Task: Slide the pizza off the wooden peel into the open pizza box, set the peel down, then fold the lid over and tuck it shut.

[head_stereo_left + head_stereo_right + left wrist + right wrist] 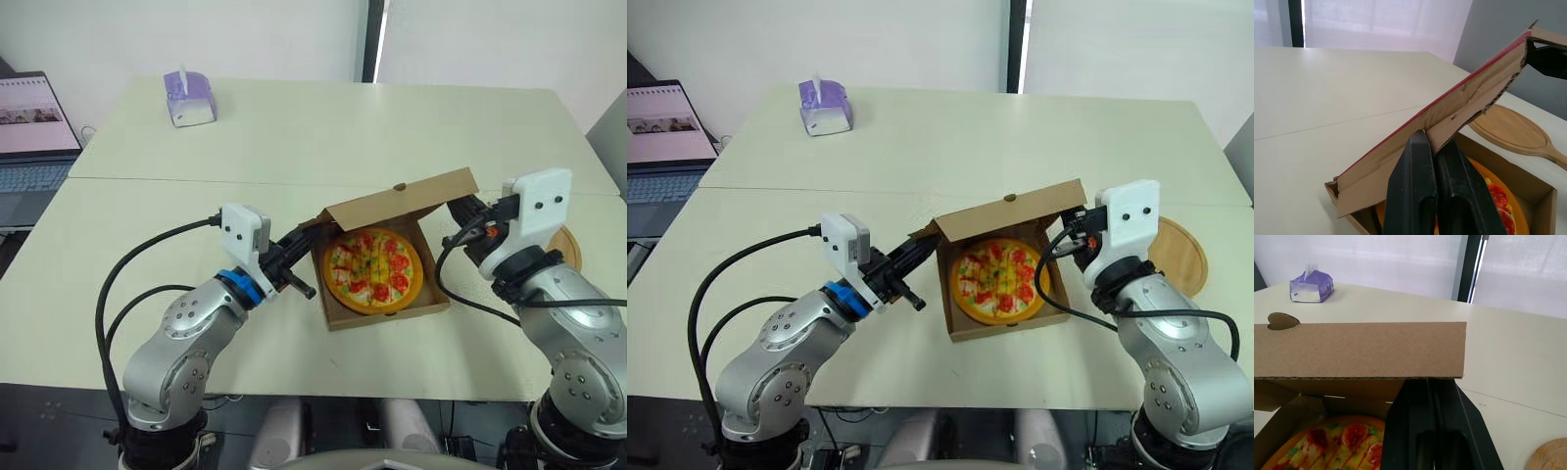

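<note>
Press light, crease-prone cardboard lid (397,203) down by its front corners, left gripper (1432,142) and right gripper (1430,384) both closed at its edges.

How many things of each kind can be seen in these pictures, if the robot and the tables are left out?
Pizza: 1
Pizza box: 1
Wooden peel: 1
Tissue box: 1
Laptop: 1
Total: 5
</note>
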Action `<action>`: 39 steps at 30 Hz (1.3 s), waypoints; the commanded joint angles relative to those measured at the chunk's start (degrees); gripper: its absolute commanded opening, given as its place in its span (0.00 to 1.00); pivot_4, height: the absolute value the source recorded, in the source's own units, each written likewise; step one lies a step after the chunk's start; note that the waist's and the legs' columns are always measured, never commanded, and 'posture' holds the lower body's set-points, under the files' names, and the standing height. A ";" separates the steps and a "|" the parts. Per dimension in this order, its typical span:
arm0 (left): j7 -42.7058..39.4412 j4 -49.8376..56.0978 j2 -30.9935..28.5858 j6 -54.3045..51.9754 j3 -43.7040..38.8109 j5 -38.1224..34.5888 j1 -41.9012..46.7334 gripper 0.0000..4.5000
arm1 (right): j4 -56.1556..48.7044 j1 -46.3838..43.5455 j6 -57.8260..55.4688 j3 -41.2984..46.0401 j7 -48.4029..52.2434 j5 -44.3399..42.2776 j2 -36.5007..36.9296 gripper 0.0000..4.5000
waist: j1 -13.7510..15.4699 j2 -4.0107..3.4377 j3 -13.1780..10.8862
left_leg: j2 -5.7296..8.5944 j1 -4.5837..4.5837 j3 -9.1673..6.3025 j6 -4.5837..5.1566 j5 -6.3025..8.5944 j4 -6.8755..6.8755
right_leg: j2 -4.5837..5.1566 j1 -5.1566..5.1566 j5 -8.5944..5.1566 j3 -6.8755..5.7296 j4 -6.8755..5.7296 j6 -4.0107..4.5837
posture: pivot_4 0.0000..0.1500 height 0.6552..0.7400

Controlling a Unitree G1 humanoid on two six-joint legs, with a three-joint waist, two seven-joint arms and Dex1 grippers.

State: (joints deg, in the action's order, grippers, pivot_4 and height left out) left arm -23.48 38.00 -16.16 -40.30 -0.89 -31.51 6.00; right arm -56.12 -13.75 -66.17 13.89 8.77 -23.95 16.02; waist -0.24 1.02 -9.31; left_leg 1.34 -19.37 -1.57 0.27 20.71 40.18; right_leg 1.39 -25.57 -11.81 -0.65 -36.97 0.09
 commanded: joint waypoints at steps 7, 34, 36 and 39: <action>-1.95 1.94 -0.89 1.12 0.88 -3.60 0.23 0.15 | -0.67 0.29 3.54 0.48 0.71 -1.30 1.05 0.00 | 0.00 0.01 -0.01 | 0.00 0.39 0.01 0.04 0.03 -0.12 | -0.02 0.32 -0.03 0.02 0.06 -0.02 | 1.00 1.00; -19.59 -30.05 -18.36 18.09 -3.97 5.41 9.23 0.01 | 0.05 1.22 3.93 1.08 -0.66 -2.93 1.52 0.00 | 0.01 -0.03 -0.03 | -0.07 0.44 0.00 0.02 0.02 -0.21 | -0.08 0.28 -0.11 0.04 0.10 0.05 | 1.00 1.00; -19.61 -30.14 -17.01 18.31 -2.15 6.47 10.13 0.00 | -0.05 1.33 3.89 1.12 -0.68 -3.04 1.55 0.00 | 0.00 -0.02 -0.04 | -0.07 0.42 -0.01 0.01 0.02 -0.23 | -0.07 0.25 -0.10 0.03 0.11 0.04 | 1.00 1.00; -20.65 -29.61 -16.20 16.43 -0.47 6.24 10.28 0.00 | -0.04 1.30 3.82 1.14 -0.77 -3.20 1.62 0.00 | -0.07 -0.02 -0.04 | -0.09 0.43 -0.02 0.02 0.03 -0.24 | -0.06 0.26 -0.10 0.03 0.10 0.04 | 1.00 1.00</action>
State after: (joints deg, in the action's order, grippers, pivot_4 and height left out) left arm -43.46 6.64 -32.19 -23.60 -1.51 -25.36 15.86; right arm -54.93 -12.35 -63.12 14.47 8.23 -26.57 17.22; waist -0.31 1.00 -9.35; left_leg 1.24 -18.94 -1.59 0.30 20.74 39.94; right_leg 1.33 -25.31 -11.91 -0.62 -36.88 0.13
